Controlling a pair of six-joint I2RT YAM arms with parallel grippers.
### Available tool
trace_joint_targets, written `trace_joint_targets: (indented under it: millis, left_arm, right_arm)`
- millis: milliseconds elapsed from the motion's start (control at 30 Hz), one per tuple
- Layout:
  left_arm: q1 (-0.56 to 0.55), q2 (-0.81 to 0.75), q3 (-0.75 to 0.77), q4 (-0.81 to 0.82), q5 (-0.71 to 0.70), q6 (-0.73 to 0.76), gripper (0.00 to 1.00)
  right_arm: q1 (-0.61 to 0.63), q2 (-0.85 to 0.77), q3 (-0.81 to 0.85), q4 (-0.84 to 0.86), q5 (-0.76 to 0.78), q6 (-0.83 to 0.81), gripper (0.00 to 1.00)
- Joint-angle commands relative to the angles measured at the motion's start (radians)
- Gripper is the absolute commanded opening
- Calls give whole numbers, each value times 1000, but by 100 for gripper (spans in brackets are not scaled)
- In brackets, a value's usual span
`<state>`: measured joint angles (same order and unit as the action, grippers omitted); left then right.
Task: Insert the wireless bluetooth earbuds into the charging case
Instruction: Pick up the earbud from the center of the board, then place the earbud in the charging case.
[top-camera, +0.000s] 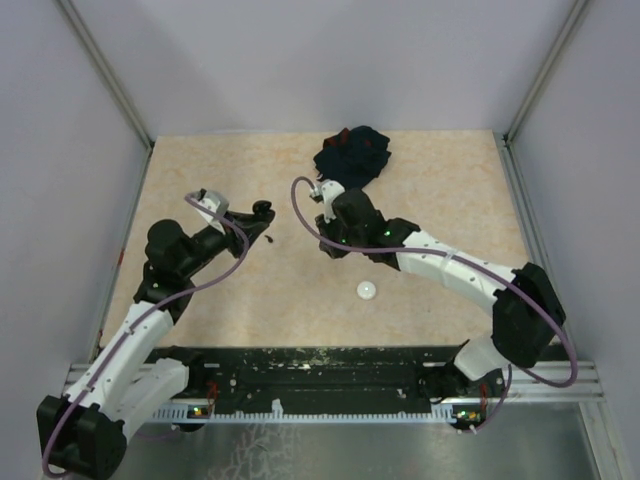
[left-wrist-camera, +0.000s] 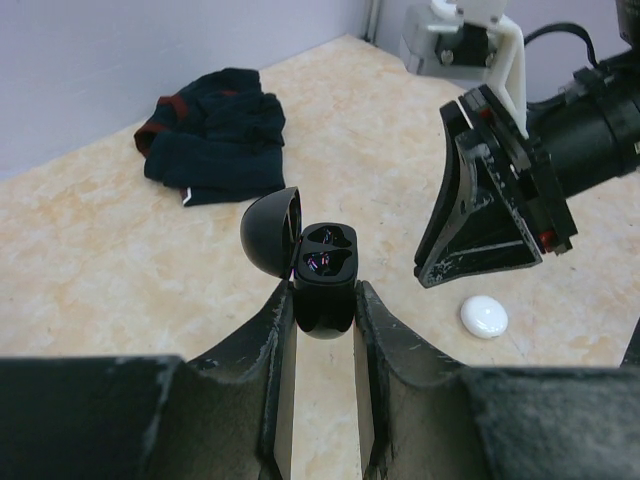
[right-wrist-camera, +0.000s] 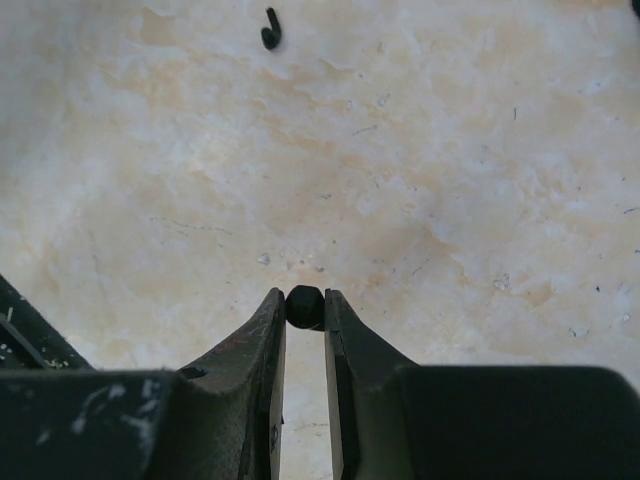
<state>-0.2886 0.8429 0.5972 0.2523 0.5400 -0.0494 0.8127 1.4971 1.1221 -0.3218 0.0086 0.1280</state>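
Beige marbled counter between pale grey walls, with a crumpled navy cloth at the far edge. The left gripper, narrowly parted, clamps an open black charging case, its base hidden between the fingers. The right gripper, closed near the cloth, pinches a black earbud, largely hidden. A white disc lies nearby. A small black piece is indistinct.

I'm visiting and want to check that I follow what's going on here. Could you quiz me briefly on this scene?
1. True or false: the charging case held in the left end effector has its lid shut.
2. What does the right end effector pinch? A) a red disc B) a black earbud C) a pen
3. What colour is the round puck lying on the table?
Key: 1 false, the lid stands open; 2 B; 3 white.
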Motion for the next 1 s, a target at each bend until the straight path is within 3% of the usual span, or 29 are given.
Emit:
trace_joint_targets:
  millis: [0, 167, 500, 733, 967]
  left_arm:
    - [8, -24, -43, 138, 81, -8, 0]
    - [8, -13, -70, 228, 161, -17, 0]
    - [8, 67, -81, 442, 354, -4, 0]
    - [8, 131, -46, 518, 430, 42, 0]
    - [6, 198, -43, 682, 478, -8, 0]
  right_arm:
    - [-38, -88, 62, 46, -141, 46, 10]
    - [-73, -156, 82, 95, -274, 104, 10]
    - [-83, -244, 125, 214, -392, 222, 10]
    - [-83, -272, 102, 383, -519, 315, 10]
    - [-69, -247, 64, 554, -595, 426, 10]
